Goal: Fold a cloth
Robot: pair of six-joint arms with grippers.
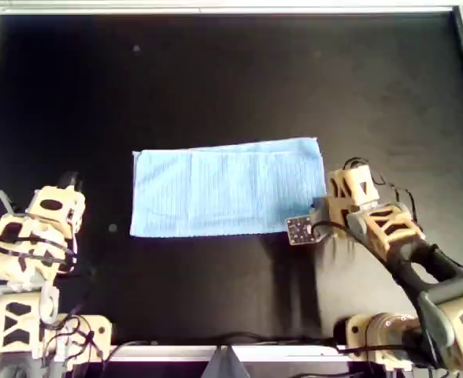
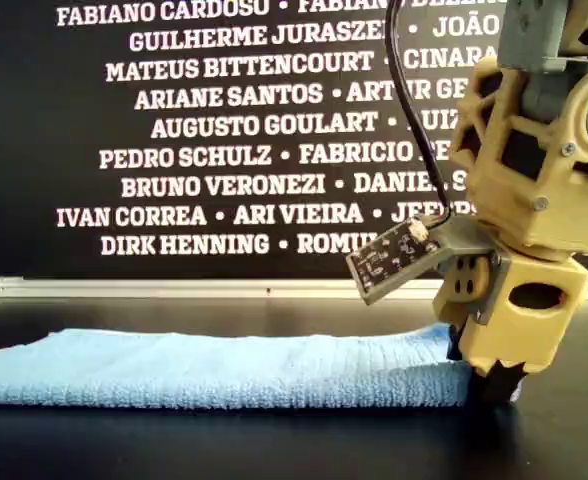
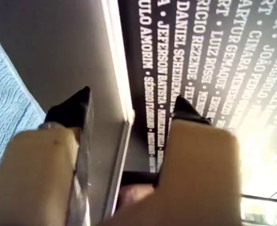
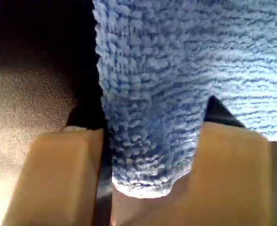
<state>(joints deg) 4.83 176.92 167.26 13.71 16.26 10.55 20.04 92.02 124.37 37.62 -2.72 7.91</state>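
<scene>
Right gripper [image 4: 150,136]: jaws open on either side of an edge of the cloth [image 1: 227,187], not yet closed on it. Left gripper [image 3: 131,113]: jaws apart, empty.

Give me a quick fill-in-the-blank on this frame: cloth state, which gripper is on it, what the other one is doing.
1. The cloth lying on the black table is light ____ in colour.
2. The ____ gripper has its fingers on either side of a cloth edge.
3. The left gripper is open and holds ____.
4. In the overhead view, the gripper at the cloth is at the cloth's ____ edge.

Missing words: blue; right; nothing; right
</scene>
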